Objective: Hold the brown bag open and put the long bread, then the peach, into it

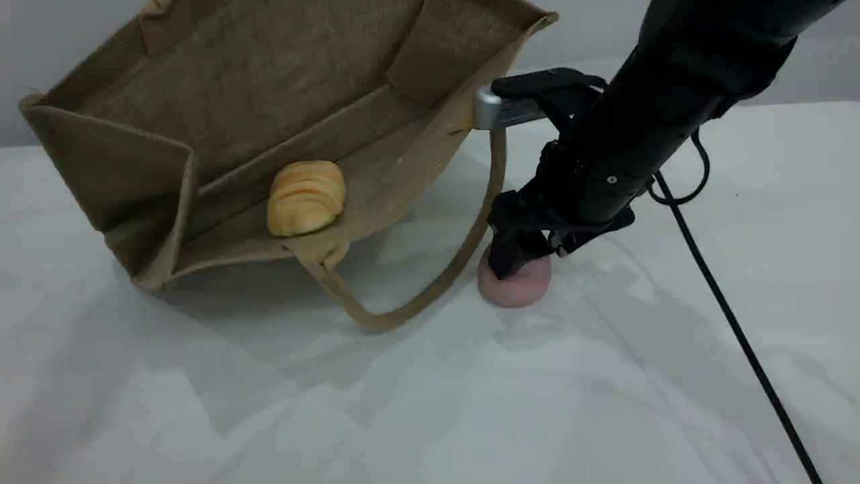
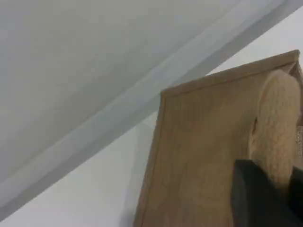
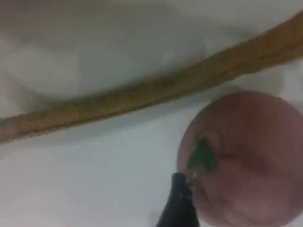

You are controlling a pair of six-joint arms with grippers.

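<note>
Gripping padded handle (image 2: pixel 277 123) of woven brown bag (image 1: pixel 255 87), left claw (image 2: pixel 266 198) clamped, right claw (image 1: pixel 516 263) apart over round peach (image 1: pixel 523 290)

Right arm (image 1: pixel 645 114) slanting down on the right of the brown bag (image 1: pixel 222 87), wrist tipped steeply, right tool (image 1: pixel 514 265) low at the desk (image 1: pixel 605 403) — jaws spread wide astride the peach (image 1: pixel 517 289), left tool (image 2: pixel 277 189) against the bag — pinched tight on its handle (image 2: pixel 277 123).

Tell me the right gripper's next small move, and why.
Probably close the right gripper on the peach: its jaws seem open and lowered around it, the peach sits on the table, and the long bread already lies inside the brown bag.
</note>
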